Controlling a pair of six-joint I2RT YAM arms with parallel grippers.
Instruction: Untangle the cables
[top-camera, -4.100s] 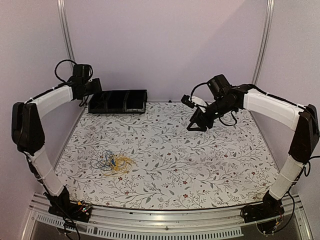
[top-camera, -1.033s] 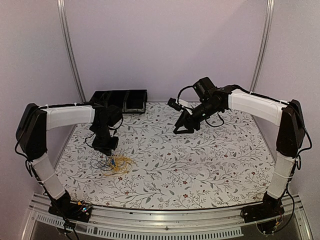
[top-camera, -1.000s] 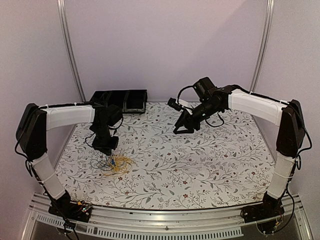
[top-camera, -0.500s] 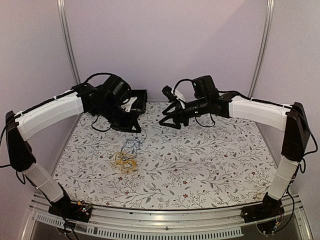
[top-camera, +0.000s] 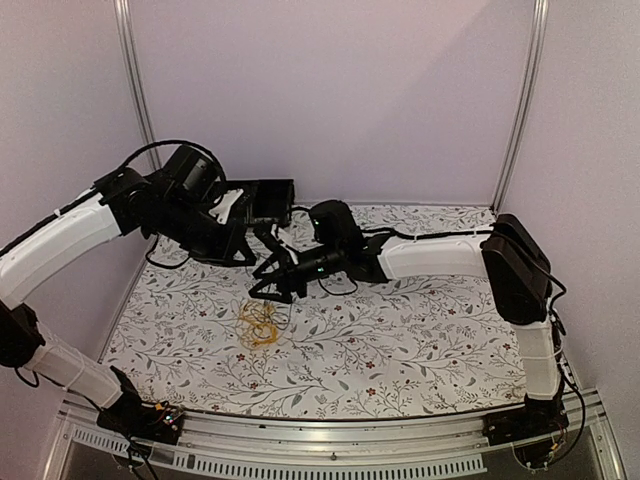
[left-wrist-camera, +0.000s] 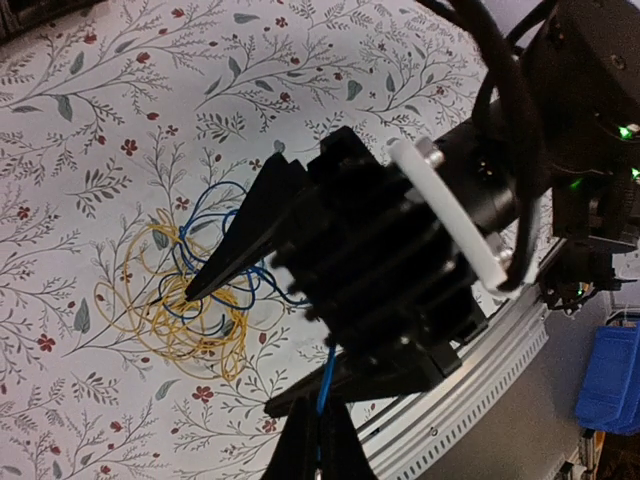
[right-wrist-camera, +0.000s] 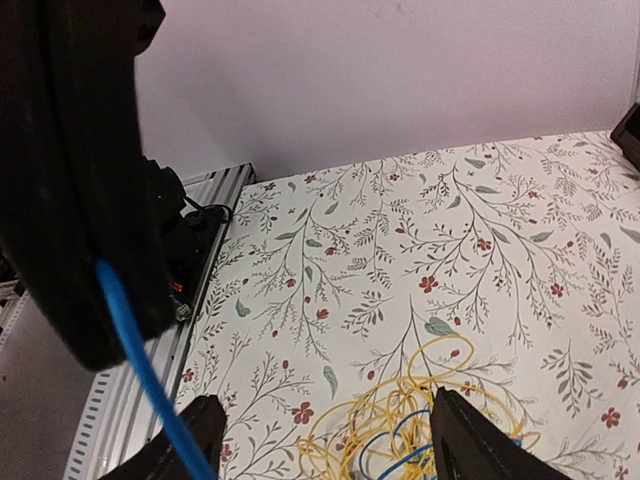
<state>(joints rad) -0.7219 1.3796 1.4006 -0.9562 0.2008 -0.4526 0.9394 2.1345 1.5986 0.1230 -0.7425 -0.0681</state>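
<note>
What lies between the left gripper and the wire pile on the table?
Left wrist view: a blue strand pinched by the left gripper leads toward the wire pile, with the open right gripper in between.

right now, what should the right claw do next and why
Probably close the open right claw on the blue wire, above the yellow coil. The left claw is shut on the blue wire and holds it up, while its lower part lies woven through the yellow coil below the right claw. A second hold on blue should let it pull free.
</note>
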